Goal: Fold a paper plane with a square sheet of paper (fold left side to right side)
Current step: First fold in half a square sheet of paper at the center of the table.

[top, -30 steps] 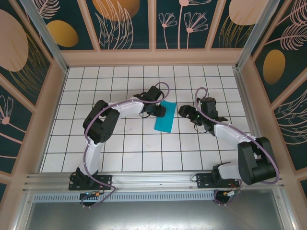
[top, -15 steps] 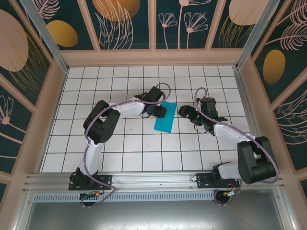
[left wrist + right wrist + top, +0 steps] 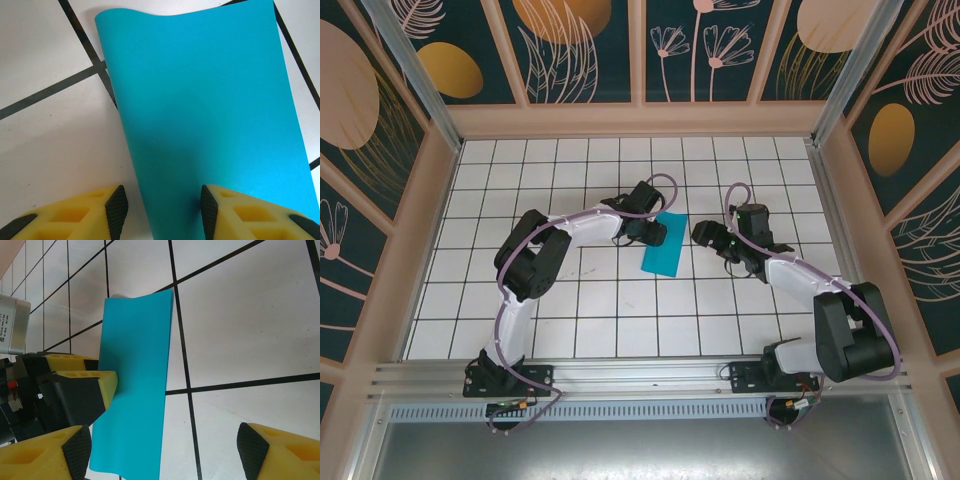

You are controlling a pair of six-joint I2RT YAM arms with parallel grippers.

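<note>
The paper [image 3: 663,247] lies mid-tabletop [image 3: 580,310] as a narrow rectangle between the arms. The left pincer [image 3: 162,210] stands half open astride its left edge, one pad [image 3: 208,212] on the sheet, likely pinning the fold flat. The right pincer [image 3: 165,447], wide and empty, hovers just beside the right edge, probably ready to crease. The paper's far edge bows up slightly.

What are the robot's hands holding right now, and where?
Nothing is gripped. The left gripper is open, astride one long edge of the cyan paper. The right gripper is open too, near the paper.
</note>
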